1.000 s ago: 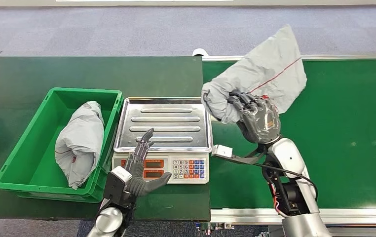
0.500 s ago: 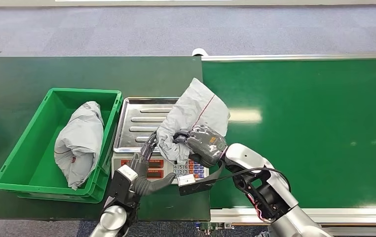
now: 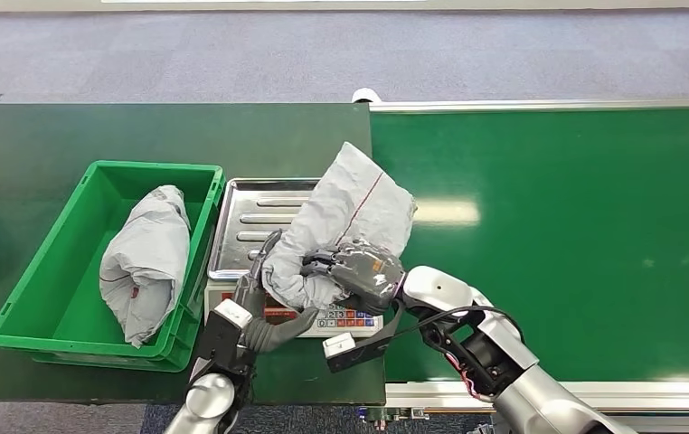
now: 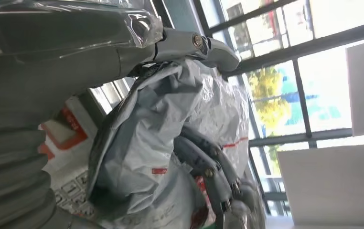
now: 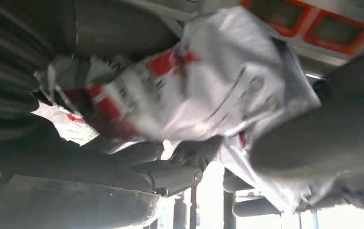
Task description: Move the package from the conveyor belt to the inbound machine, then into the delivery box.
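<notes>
Grey plastic film makes up the package (image 3: 345,226), a soft mailer bag that is crumpling wherever it is pressed. It appears light and limp, with loose contents inside; the film looks slick, so a shallow pinch would likely slip. The best hold is judged to be around the bunched near end, where the material is gathering into a thick wad, rather than on the flat, loose far flap.

The package is hanging over the near right part of the steel tray of the scale (image 3: 273,212), its near end drooping over the keypad. Whether it is resting on the tray or being carried just above it cannot be determined.

The right hand (image 3: 359,269) is gripping the package at that near, bunched end, fingers wrapped into the film; the right wrist view is showing crumpled white and red printed film (image 5: 208,81) pressed against the hand.

The left hand (image 3: 264,307) is waiting at the near left of the package, fingers spread and raised, thumb out. It is touching or almost touching the bag's near left edge; it is holding nothing.

To the left, the green delivery box (image 3: 79,280) is containing another grey bag (image 3: 146,258). The conveyor belt (image 3: 576,226) is lying to the right.
</notes>
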### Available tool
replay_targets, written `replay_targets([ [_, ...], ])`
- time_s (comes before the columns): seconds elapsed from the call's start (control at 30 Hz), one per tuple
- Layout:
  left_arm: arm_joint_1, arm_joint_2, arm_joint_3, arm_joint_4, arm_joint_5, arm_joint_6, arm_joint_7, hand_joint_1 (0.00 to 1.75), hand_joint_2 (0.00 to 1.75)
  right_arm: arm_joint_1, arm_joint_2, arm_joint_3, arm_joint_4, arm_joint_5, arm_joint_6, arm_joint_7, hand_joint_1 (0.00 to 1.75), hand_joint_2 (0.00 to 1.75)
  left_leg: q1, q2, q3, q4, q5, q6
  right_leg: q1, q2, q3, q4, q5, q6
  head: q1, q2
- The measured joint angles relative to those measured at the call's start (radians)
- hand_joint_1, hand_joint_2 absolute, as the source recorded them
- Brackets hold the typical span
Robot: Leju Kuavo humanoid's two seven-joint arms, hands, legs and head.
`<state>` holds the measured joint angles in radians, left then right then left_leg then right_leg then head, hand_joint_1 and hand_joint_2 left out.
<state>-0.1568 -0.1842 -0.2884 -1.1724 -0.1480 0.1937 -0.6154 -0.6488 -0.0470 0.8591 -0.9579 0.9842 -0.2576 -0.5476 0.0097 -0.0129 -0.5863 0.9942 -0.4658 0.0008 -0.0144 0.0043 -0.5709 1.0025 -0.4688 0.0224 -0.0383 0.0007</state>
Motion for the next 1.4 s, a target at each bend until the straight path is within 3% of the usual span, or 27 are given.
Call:
replay_targets([
  [0.2,-0.005,-0.009,0.005,0.000,-0.003,0.119,-0.020,0.00,1.75,0.032,0.001,-0.006,-0.021,-0.149,0.043,-0.052,0.00,1.75,0.000,0.000,0.000,0.000,0.000,0.000,0.000,0.000,0.000,0.000,0.000,0.000,0.000,0.000],
  [0.6,-0.008,-0.014,0.019,0.000,0.014,0.142,-0.027,0.00,1.75,0.057,0.001,-0.020,-0.057,-0.183,0.050,-0.061,0.00,1.75,0.000,0.000,0.000,0.000,0.000,0.000,0.000,0.000,0.000,0.000,0.000,0.000,0.000,0.000],
  [0.73,-0.008,-0.017,0.030,0.000,0.057,0.211,-0.053,0.00,1.75,0.083,-0.001,-0.045,-0.085,-0.237,0.055,-0.073,0.00,1.75,0.000,0.000,0.000,0.000,0.000,0.000,0.000,0.000,0.000,0.000,0.000,0.000,0.000,0.000],
  [0.9,0.000,-0.023,0.064,-0.022,0.105,0.353,-0.081,0.00,1.75,0.163,-0.004,-0.126,-0.149,-0.348,0.081,-0.085,0.00,1.75,0.000,0.000,0.000,0.000,0.000,0.000,0.000,0.000,0.000,0.000,0.000,0.000,0.000,0.000],
  [1.07,0.024,-0.029,0.087,-0.096,0.161,0.433,-0.084,0.00,1.75,0.279,0.002,-0.234,-0.192,-0.420,0.098,-0.128,0.00,1.75,0.000,0.000,-0.001,0.000,0.000,0.000,0.000,0.000,-0.001,0.000,0.000,0.000,0.000,0.000],
  [1.27,0.038,-0.045,0.114,-0.183,0.193,0.465,-0.084,0.00,1.75,0.379,0.021,-0.360,-0.262,-0.551,0.100,-0.146,0.00,1.75,0.000,-0.001,-0.001,0.000,0.000,0.000,0.000,0.000,-0.001,0.000,0.000,0.000,0.000,0.000],
  [1.4,0.046,-0.047,0.112,-0.200,0.176,0.404,-0.084,0.00,1.75,0.443,0.032,-0.453,-0.329,-0.710,0.099,-0.148,0.00,1.75,0.000,0.000,-0.001,0.000,0.000,0.000,0.000,0.000,-0.001,0.000,0.000,0.000,0.000,0.000],
])
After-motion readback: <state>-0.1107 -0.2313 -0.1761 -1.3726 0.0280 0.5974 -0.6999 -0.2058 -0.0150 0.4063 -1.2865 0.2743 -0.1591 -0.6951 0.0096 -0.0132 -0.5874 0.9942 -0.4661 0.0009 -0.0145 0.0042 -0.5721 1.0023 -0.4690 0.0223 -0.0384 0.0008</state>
